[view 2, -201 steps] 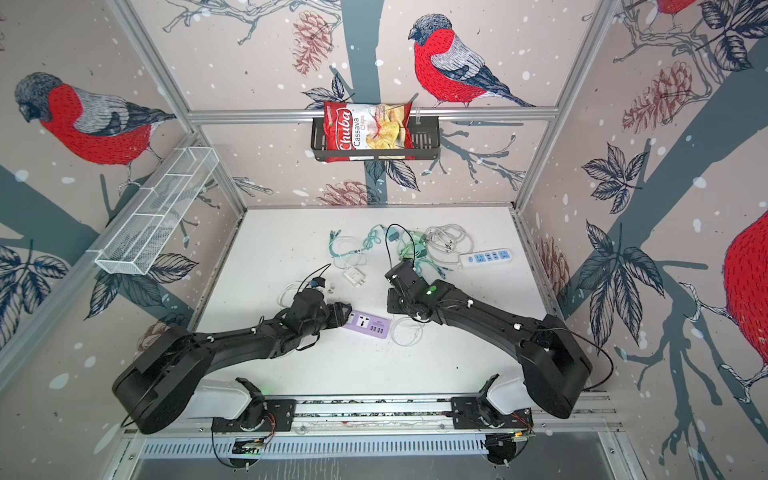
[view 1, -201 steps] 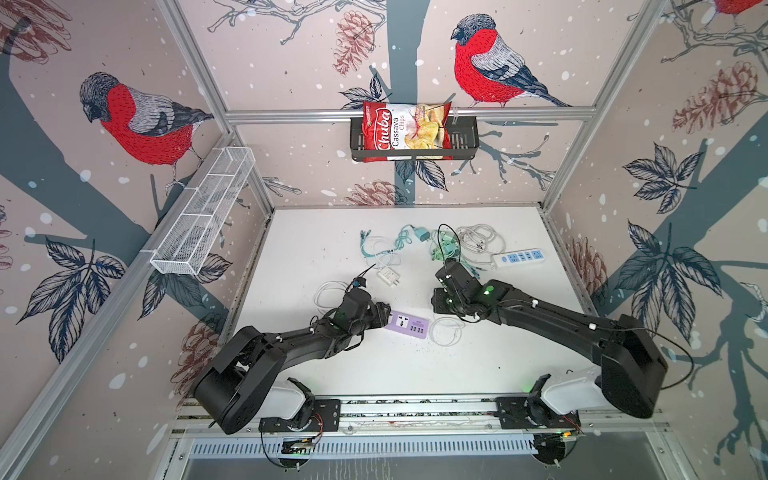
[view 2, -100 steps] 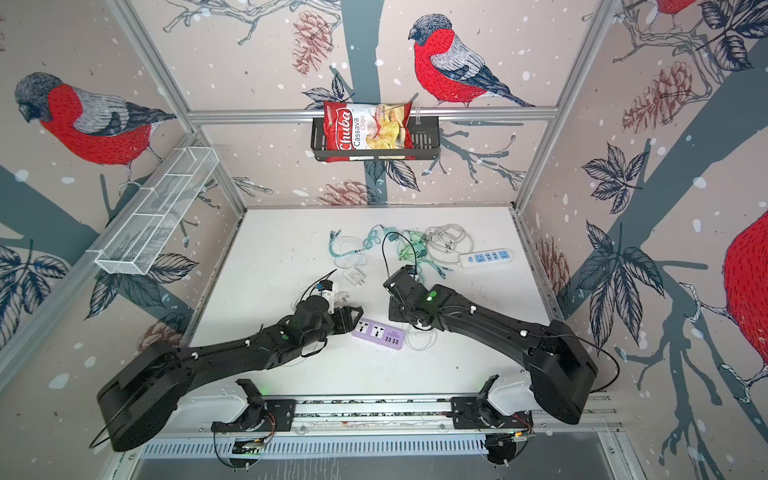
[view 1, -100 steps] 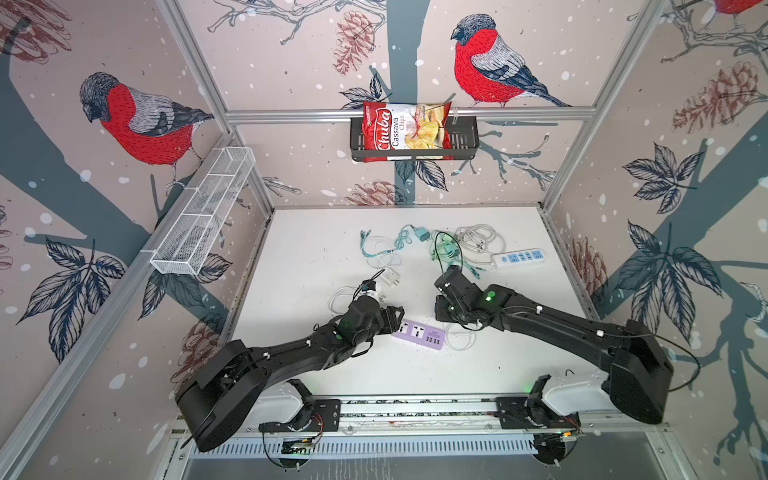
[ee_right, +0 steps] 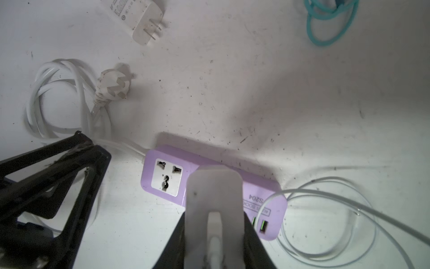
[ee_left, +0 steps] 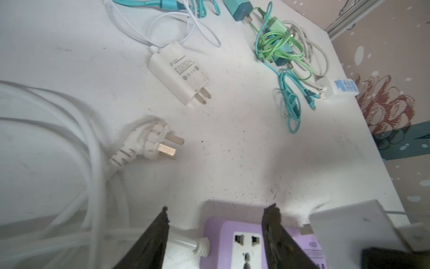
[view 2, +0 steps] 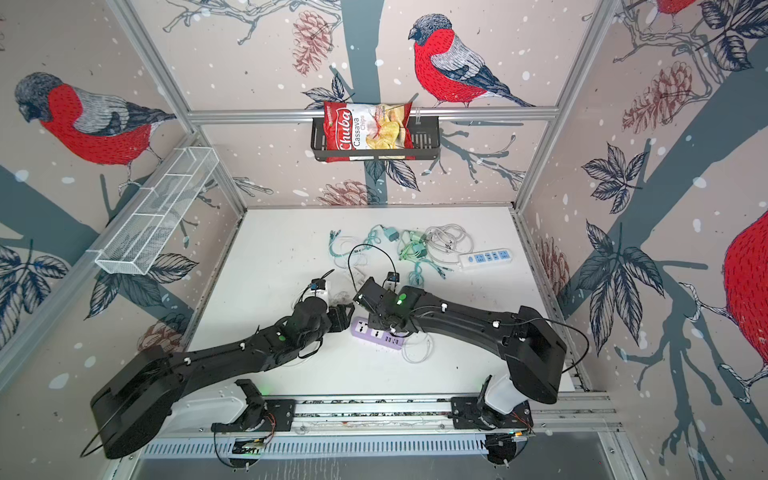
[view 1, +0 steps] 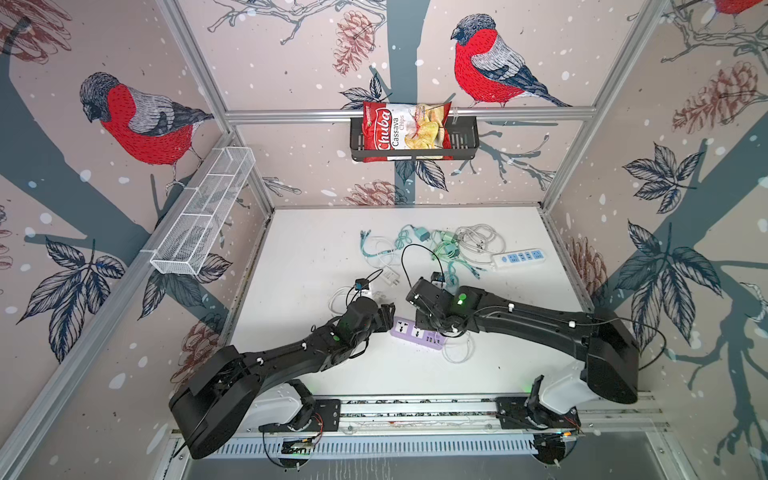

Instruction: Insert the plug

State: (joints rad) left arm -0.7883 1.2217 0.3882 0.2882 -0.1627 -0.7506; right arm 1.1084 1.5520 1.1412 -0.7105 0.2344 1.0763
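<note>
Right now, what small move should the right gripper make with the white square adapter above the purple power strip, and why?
Probably line it up with a socket before lowering it. The right gripper is shut on the white square adapter, which hangs over the purple power strip. In the left wrist view its metal prong shows outside the strip, not yet inserted. The left gripper stands open about the strip's cord end.
</note>
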